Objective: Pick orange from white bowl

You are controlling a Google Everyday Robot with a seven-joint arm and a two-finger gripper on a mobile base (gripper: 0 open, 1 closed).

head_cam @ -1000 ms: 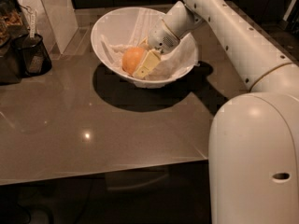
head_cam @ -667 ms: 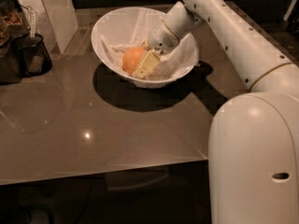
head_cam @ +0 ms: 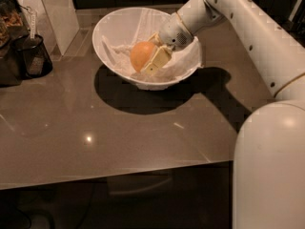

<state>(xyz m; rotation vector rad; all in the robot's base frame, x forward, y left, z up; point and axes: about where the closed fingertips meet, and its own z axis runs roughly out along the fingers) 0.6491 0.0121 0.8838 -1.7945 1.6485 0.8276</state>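
Camera: single, high, looked down over the table (head_cam: 119,142).
Range: near; arm (head_cam: 257,37) filled upper right.
Gripper (head_cam: 149,54): sat inside white bowl (head_cam: 107,30), top centre of view.

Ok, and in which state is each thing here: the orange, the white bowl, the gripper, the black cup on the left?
orange: inside the bowl, held by the gripper and being lifted off the paper lining.
white bowl: upright on the table, paper-lined.
gripper: down inside the bowl, holding the orange.
black mesh cup: upright, at the table's left side.
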